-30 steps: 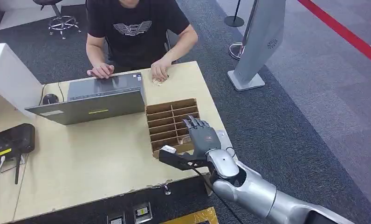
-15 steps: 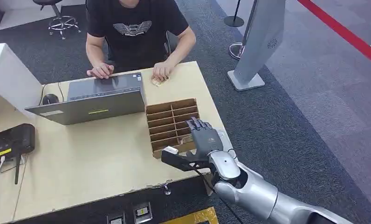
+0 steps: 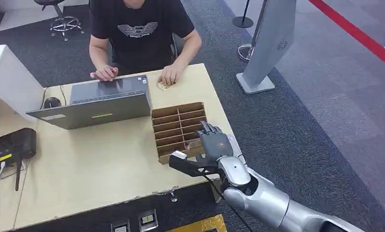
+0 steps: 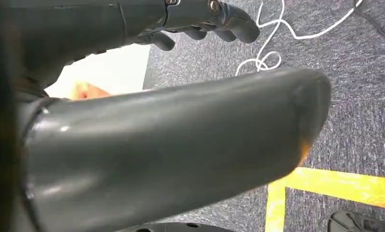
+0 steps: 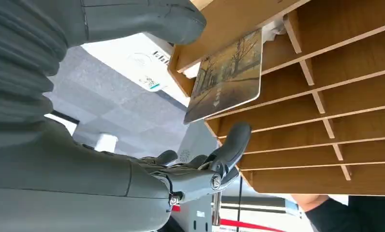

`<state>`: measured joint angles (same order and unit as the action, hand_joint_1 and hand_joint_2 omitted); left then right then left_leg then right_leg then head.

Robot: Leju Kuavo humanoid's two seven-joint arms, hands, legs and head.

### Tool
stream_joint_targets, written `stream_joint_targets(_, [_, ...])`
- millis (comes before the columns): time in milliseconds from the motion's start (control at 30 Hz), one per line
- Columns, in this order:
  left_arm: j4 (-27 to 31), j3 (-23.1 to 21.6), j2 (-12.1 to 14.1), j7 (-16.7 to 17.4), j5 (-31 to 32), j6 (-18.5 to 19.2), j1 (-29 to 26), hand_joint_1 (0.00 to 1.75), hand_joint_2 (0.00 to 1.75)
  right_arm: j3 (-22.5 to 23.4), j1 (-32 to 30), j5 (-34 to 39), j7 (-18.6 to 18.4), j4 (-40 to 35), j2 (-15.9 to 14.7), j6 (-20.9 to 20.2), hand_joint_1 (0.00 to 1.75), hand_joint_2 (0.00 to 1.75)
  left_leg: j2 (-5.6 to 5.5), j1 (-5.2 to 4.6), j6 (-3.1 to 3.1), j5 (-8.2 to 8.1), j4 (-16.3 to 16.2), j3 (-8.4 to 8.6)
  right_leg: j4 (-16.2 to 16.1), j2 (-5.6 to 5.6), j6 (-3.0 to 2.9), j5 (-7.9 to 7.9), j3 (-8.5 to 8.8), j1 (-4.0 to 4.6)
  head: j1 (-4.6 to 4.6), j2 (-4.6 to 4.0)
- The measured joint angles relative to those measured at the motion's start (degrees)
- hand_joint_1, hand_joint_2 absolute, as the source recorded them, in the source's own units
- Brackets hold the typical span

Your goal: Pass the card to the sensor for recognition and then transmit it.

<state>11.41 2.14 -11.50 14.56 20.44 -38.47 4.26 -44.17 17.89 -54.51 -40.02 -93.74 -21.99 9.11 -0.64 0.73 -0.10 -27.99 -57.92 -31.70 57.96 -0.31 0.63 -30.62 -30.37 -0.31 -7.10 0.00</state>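
Observation:
A card [image 5: 227, 77] printed with a picture of trees stands on edge in a slot of the wooden slotted box [image 3: 173, 126] at the table's right side. My right hand [image 3: 214, 141] hovers over the box's near right corner. In the right wrist view its thumb [image 5: 147, 19] is on one side of the card and a dark finger [image 5: 234, 140] on the other, neither touching it. A white sensor unit [image 5: 132, 60] lies just beside the box, mostly under my hand in the head view. My left hand [image 4: 181, 130] hangs over the carpet, holding nothing.
A person sits at the far side of the table [image 3: 98, 164], one hand on a laptop [image 3: 101, 104], the other on a small tan object [image 3: 164, 85]. A black device [image 3: 9, 145] lies at the left. A grey stand [image 3: 268, 48] is on the floor to the right.
My right hand has shifted slightly back toward me and to the right over the box's corner. The person's hands barely moved.

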Motion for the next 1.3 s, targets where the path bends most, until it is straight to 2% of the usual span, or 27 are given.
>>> stream_joint_targets(367, [0.00,-0.44,0.02,0.00,-0.26,0.02,0.00,0.00,0.00,0.07,-0.03,-0.07,0.55,0.00,0.02,-0.07,0.59,1.75,0.00,0.00,0.00,0.00,0.00,-0.01,0.00,0.00,0.00,0.00,0.01,0.00,0.00,0.00])
stream_joint_targets(433, [0.00,-0.52,0.02,0.00,-0.26,0.04,0.01,0.00,0.00,0.07,-0.01,0.04,1.01,0.00,0.07,-0.02,0.66,1.75,0.00,0.00,0.00,0.00,0.00,-0.01,0.00,-0.01,0.00,0.00,0.01,0.00,0.00,0.00])
stream_joint_targets(567, [0.00,-0.92,0.02,0.00,-0.24,0.02,0.05,0.00,0.00,0.02,0.18,1.07,2.08,0.28,0.26,0.13,0.70,1.75,0.00,0.00,0.00,0.00,0.00,-0.02,0.00,-0.01,0.00,0.00,0.02,0.00,0.00,0.00])
stream_joint_targets(733, [0.00,-1.03,0.02,0.00,-0.26,0.02,0.15,0.00,0.00,-0.07,0.49,1.77,2.86,1.03,0.94,0.70,0.66,1.75,0.00,0.00,0.00,0.00,0.00,-0.02,0.00,-0.02,0.00,0.00,0.02,0.00,0.00,0.00])
stream_joint_targets(867, [0.00,-1.09,0.02,0.02,-0.46,0.02,0.16,0.00,0.00,-0.09,0.77,2.08,3.24,1.82,1.55,0.85,0.70,1.75,0.00,0.00,0.00,0.00,0.00,-0.02,0.00,-0.02,0.00,0.00,0.02,0.00,0.00,0.00])
stream_joint_targets(1000, [0.00,-1.27,0.02,0.02,-0.87,0.00,0.16,0.00,0.00,-0.13,1.14,2.54,3.74,2.73,2.21,0.98,0.80,1.75,0.00,0.00,0.00,0.00,0.00,-0.02,0.00,-0.02,0.00,0.00,0.02,0.00,-0.02,0.00])
stream_joint_targets(1300, [0.00,-1.33,0.02,0.02,-1.84,-0.09,0.16,0.00,0.00,-0.92,2.24,2.73,4.28,4.94,3.54,1.11,0.84,1.75,0.00,0.00,0.00,0.00,0.00,-0.02,0.00,-0.02,0.00,0.00,0.02,0.00,-0.02,0.00])
